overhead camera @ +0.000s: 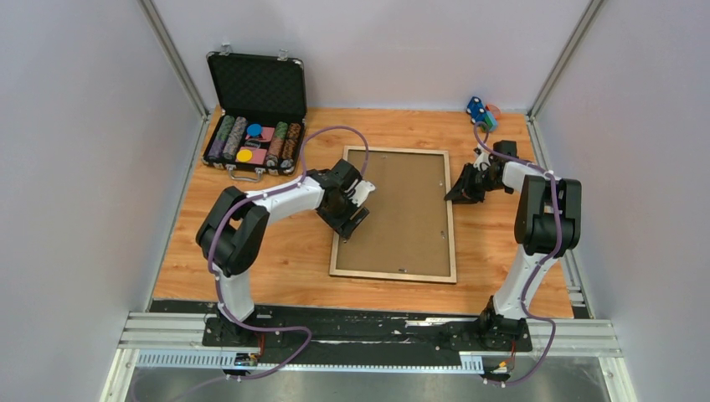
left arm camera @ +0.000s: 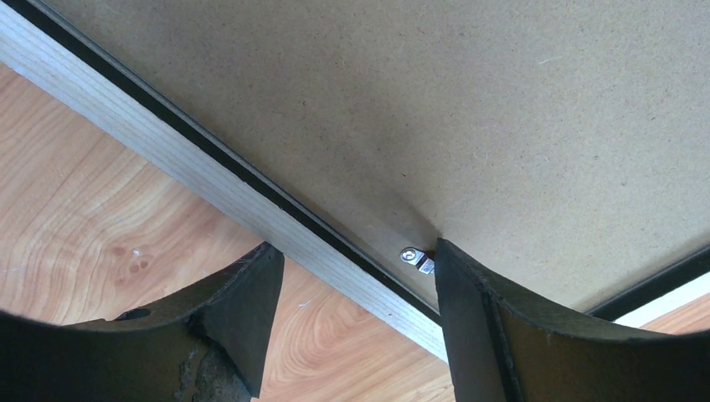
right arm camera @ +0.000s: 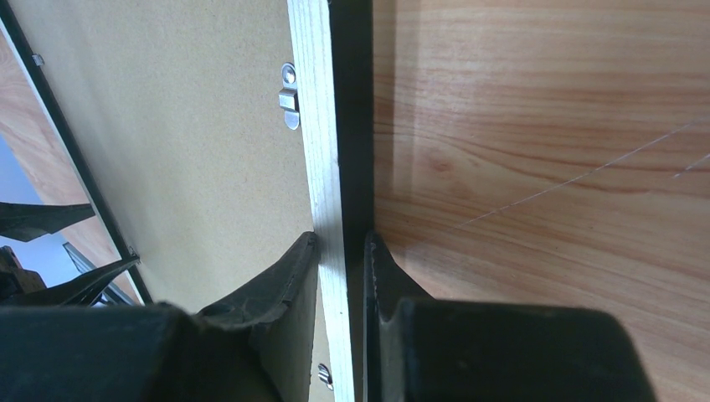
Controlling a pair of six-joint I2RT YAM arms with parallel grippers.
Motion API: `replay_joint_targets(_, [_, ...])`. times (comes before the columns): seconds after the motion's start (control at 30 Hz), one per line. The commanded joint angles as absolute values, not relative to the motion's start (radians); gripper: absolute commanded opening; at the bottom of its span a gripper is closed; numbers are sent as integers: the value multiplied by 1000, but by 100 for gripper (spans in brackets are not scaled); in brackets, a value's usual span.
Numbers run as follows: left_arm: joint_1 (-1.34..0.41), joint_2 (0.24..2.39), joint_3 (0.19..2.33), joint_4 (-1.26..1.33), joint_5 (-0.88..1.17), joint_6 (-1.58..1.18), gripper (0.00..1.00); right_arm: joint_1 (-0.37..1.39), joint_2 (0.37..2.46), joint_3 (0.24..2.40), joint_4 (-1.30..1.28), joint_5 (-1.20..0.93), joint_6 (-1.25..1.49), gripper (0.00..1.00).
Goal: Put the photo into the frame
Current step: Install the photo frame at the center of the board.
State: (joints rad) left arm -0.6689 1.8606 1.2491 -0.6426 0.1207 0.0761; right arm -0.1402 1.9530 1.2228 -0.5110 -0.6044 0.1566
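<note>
**Frame face down, left gripper at a clip**

Nearest me, the frame [overhead camera: 393,275] lies flat on the table [overhead camera: 251,251] with its back up, the brown backing board [overhead camera: 393,209] filling it from rail to rail; the photo shows in none of my views, so I cannot say whether it already sits under that board, though I judge it likely.

Midway up the frame, both arms are on it; the left gripper [left arm camera: 356,249] stands astride the left rail with its jaws spread, one finger outside over the bare table, the other on the board and touching a small metal clip [left arm camera: 414,257]; nothing is pinched there. The right gripper [right arm camera: 339,239] is pressed onto the right rail, one finger inside against the board and one outside, so it pinches the frame itself; a second clip [right arm camera: 290,99] sits further along that rail, apart from the fingers.

Far left, the open chip case [overhead camera: 255,100] stands well apart; at the far right corner is a small blue object [overhead camera: 480,111] I cannot name.

I read this as the fastening step; next I would want the left finger to swing the clip toward the rail while the right keeps the frame from sliding; the push must be light and sideways.
</note>
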Motion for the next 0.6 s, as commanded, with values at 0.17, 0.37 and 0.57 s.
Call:
replay_joint_targets(0.17, [-680,1839,1211,-652,128,136,68,-150,1985,1195,-464,-517,158,0])
replay_joint_targets(0.37, [-681,1829,1206,-672,154,166,64,-150,1989,1197,-464,-517,156,0])
replay_joint_targets(0.57, [-682,1831,1196,-680,160,180,58,-150,1990,1198,-464,-518,156,0])
